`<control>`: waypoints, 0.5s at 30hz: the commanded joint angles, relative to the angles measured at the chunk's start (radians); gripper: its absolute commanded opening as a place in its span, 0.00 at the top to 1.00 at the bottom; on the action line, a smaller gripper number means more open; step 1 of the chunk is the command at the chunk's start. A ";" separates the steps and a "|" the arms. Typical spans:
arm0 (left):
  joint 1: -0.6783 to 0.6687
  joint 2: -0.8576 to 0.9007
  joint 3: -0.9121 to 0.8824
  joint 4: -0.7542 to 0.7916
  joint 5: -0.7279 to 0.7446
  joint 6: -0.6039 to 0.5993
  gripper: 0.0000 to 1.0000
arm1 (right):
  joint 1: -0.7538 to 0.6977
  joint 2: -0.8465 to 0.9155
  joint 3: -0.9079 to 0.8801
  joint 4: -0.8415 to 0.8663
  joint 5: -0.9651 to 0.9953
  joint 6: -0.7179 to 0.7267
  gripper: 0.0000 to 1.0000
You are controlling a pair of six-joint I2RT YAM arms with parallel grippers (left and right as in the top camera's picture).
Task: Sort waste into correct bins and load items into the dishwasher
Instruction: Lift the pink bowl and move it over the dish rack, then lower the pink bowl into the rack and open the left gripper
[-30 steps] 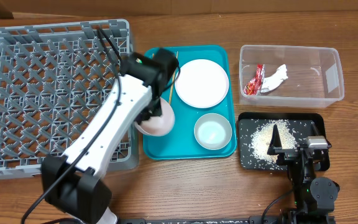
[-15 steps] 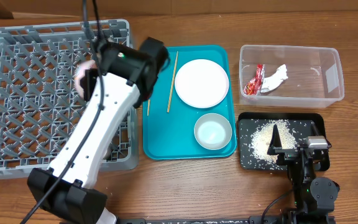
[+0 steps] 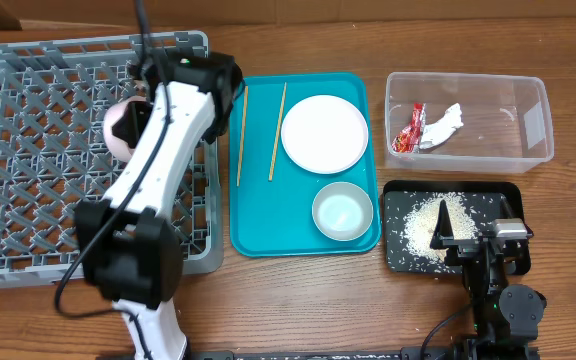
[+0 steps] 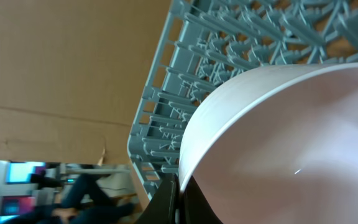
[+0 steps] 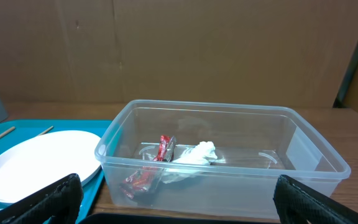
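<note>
With my left end effector (image 3: 141, 114) clamped on the rim of the small pinkish-white round bowl (image 3: 118, 131) over the large grey lattice plastic dish rack (image 3: 28, 150), I judged loading underway, the next move being to lower it between pegs and release.

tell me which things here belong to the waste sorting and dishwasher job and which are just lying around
Job: pinkish-white round bowl over the grey plastic lattice dish rack; pale round plate; pale grey round bowl; clear plastic rectangular tub holding a red snack wrapper and crumpled white tissue; black rectangular tray with loose white rice; flat teal plastic tray; two thin wooden chopsticks.
Lying about: nothing.
</note>
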 commanded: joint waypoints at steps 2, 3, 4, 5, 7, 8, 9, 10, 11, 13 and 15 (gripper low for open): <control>-0.007 0.059 0.007 -0.013 -0.051 -0.037 0.96 | -0.006 -0.012 -0.011 0.004 0.008 -0.004 0.00; -0.007 0.064 0.007 -0.016 -0.046 -0.037 0.96 | -0.006 -0.012 -0.011 0.004 0.008 -0.004 0.00; -0.008 0.066 0.007 -0.028 -0.044 -0.049 0.96 | -0.006 -0.012 -0.011 0.004 0.008 -0.004 0.00; -0.008 0.066 0.007 -0.043 -0.045 -0.069 0.96 | -0.006 -0.012 -0.011 0.004 0.008 -0.005 0.00; -0.009 0.062 0.008 -0.060 -0.044 -0.089 0.96 | -0.006 -0.012 -0.011 0.004 0.008 -0.004 0.00; -0.010 0.062 0.008 -0.065 -0.042 -0.089 0.96 | -0.006 -0.012 -0.011 0.004 0.008 -0.004 0.00; -0.011 0.062 0.008 -0.071 -0.042 -0.092 0.96 | -0.006 -0.012 -0.011 0.004 0.008 -0.004 0.00; -0.012 0.062 0.008 -0.071 -0.041 -0.092 0.96 | -0.006 -0.012 -0.011 0.004 0.008 -0.004 0.00; -0.012 0.061 0.008 -0.071 -0.041 -0.084 0.96 | -0.006 -0.012 -0.011 0.004 0.008 -0.004 0.00; -0.010 0.060 0.008 -0.071 -0.046 -0.072 0.96 | -0.006 -0.012 -0.011 0.004 0.008 -0.005 0.00; -0.008 0.060 0.008 -0.071 -0.066 -0.073 0.96 | -0.006 -0.012 -0.011 0.004 0.008 -0.004 0.00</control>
